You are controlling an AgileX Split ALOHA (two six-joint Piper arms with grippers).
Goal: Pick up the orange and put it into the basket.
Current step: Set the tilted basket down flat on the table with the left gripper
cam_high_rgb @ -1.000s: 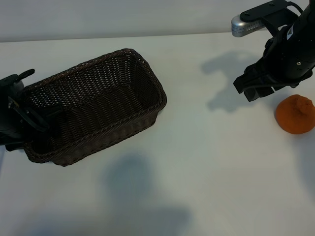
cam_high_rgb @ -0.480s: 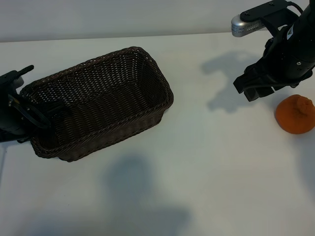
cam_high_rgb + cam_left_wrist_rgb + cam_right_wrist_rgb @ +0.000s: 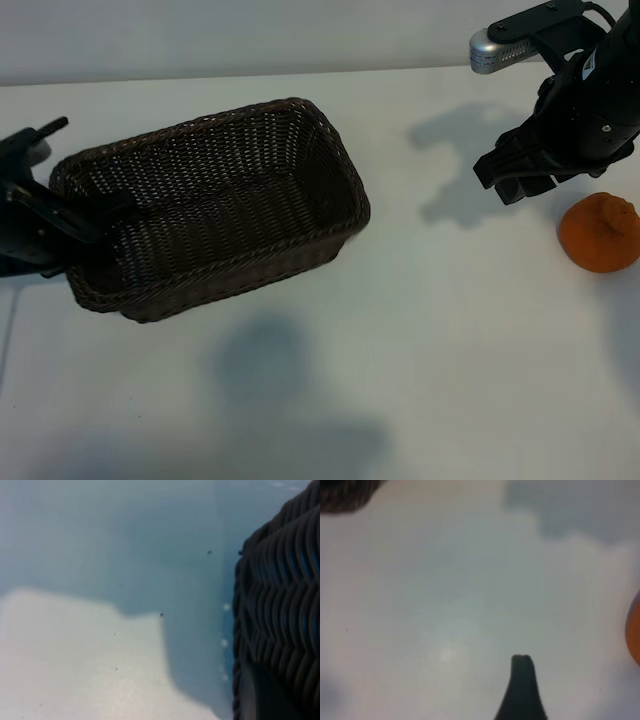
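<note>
Exterior view: the left gripper (image 3: 85, 222) clamps the left end wall of the dark wicker basket (image 3: 215, 215) at the table's (image 3: 420, 330) left, while the right gripper (image 3: 520, 185), fingers spread wide, hovers far right beside the orange (image 3: 598, 232) resting on the table.

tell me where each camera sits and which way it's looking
Exterior view: above the table, looking down at the basket, the orange, the left gripper clamped on the basket's end wall, and the right gripper open beside the orange.
Left wrist view: on the left wrist, facing down at tabletop and basket weave; no finger is clearly visible.
Right wrist view: on the right wrist, facing down at the table; one fingertip shows.
Shared: the right wrist view and the exterior view both show the orange.
</note>
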